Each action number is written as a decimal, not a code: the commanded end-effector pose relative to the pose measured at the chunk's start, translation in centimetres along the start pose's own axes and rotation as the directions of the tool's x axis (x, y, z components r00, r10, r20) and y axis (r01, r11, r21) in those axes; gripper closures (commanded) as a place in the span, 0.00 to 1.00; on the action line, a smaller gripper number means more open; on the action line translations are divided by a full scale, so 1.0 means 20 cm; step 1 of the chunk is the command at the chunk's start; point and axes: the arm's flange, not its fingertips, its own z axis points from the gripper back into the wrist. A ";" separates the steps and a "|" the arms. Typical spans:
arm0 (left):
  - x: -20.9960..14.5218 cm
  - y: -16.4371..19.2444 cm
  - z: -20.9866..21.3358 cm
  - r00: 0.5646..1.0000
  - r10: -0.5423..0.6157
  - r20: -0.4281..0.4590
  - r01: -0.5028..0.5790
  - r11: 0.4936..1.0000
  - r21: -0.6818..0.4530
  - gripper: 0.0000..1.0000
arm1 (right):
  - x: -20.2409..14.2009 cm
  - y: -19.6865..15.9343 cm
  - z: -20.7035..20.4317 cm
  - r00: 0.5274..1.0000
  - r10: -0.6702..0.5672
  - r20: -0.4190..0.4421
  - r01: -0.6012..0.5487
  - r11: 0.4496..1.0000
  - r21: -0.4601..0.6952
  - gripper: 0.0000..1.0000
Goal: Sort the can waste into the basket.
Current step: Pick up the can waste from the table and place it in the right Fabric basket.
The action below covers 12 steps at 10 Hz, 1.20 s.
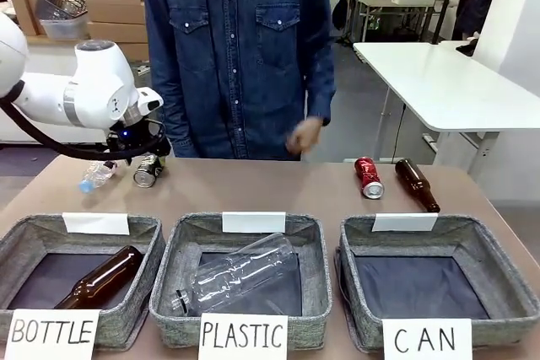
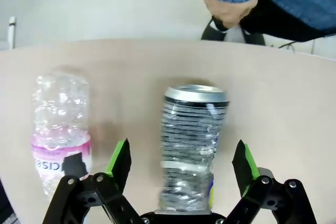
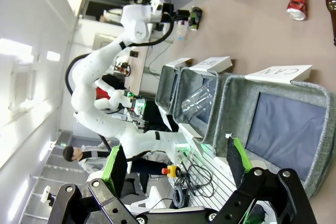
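Fingers (image 2: 122,158) of the left gripper (image 2: 182,148) stand apart on either side of the black Pepsi can (image 2: 191,145), which lies on its side on the table's (image 1: 278,191) far left part, near a small clear plastic bottle (image 2: 60,129). The red can (image 1: 368,177) lies at the far right, just beside a brown glass bottle (image 1: 417,185), beyond the grey basket marked "CAN" (image 1: 498,267). The right gripper (image 3: 176,158) hangs spread wide by that basket, holding nothing. A person's hand (image 1: 304,135) hovers at the far edge

White table (image 1: 439,82) far right, cardboard boxes (image 1: 114,8) stacked back left, grey floor (image 1: 363,115), white wall (image 1: 516,31) right.
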 end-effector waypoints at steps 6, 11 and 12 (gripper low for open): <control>0.00 -0.09 -0.15 0.999 -0.030 -0.044 0.031 1.000 0.004 0.00 | 0.01 0.01 0.00 0.999 0.029 0.013 -0.030 0.999 0.023 0.00; 0.00 -0.08 -0.13 0.998 -0.022 -0.058 0.023 1.000 0.014 1.00 | 0.01 0.01 0.00 0.999 0.029 0.013 -0.030 0.999 0.023 0.00; 0.00 -0.08 -0.12 0.998 -0.022 -0.055 0.023 1.000 0.016 0.60 | 0.01 0.01 0.00 0.999 0.029 0.013 -0.030 0.999 0.023 0.00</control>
